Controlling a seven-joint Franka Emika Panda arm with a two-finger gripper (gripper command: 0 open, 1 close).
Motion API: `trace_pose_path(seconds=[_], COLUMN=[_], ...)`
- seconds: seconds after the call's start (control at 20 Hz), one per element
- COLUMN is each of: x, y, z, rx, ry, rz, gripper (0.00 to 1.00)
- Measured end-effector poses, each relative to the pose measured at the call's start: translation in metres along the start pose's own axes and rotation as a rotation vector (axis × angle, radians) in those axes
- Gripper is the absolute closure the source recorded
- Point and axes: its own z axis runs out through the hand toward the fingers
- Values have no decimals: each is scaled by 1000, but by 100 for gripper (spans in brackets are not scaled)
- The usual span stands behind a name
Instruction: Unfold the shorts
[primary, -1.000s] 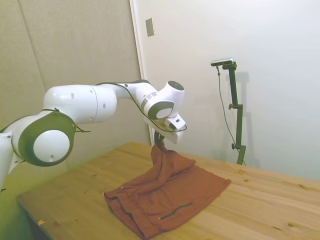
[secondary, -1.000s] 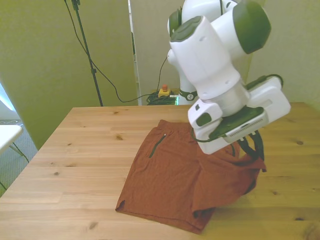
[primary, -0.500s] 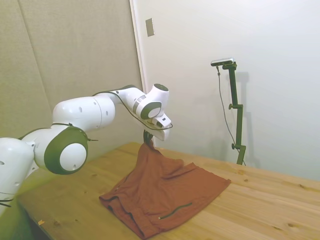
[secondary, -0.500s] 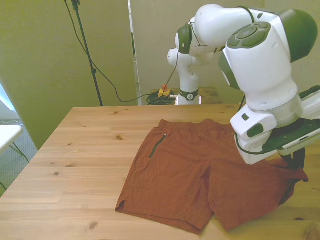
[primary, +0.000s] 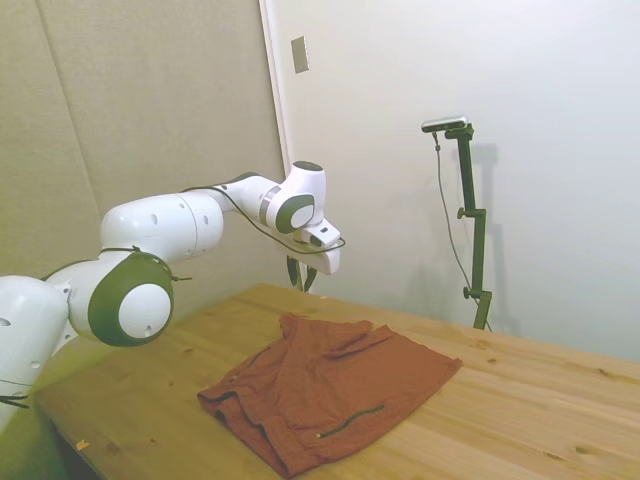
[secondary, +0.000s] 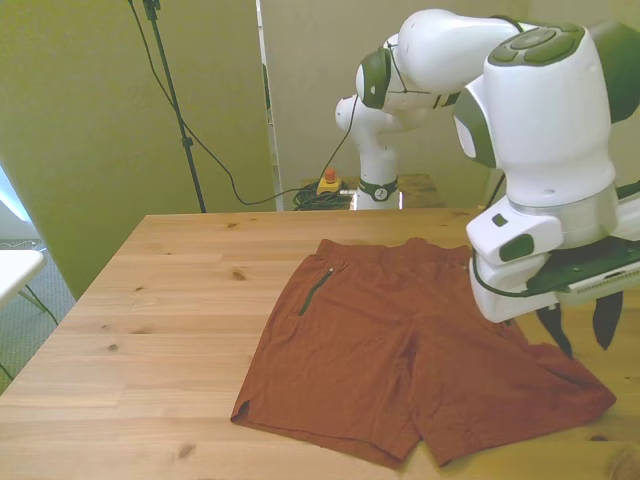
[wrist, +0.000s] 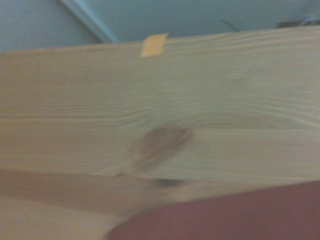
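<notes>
Shorts (secondary: 400, 350): rust-red, spread flat on table (secondary: 160, 300), both legs apart. Hand (secondary: 578, 325): fingers parted, empty, above one leg.

The shorts (secondary: 400, 350) are soft, matt cloth in a rust-red, lightly creased, with a thin dark zipper line (secondary: 315, 290) at the pocket. The table (secondary: 170, 300) is pale wood with clear grain and dark knots, its finish smooth with a low sheen; up close the wood (wrist: 165, 100) shows one brown knot and a small yellowish tape-like patch (wrist: 154, 45). The arm (secondary: 545, 110) has glossy white plastic shells with matt dark green-grey joint caps. The gripper (secondary: 578, 322) has dark, matt fingers.
</notes>
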Motion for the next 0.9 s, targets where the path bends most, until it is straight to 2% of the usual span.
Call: trace_pose_path(seconds=[0.2, 0.5, 0.9], x=[16, -13, -92], y=[40, 78, 122], z=[-63, -115, -148], rx=[-111, -110, -84], ry=[156, 138, 103], rz=[12, -53, -114], gripper=[0, 0, 0])
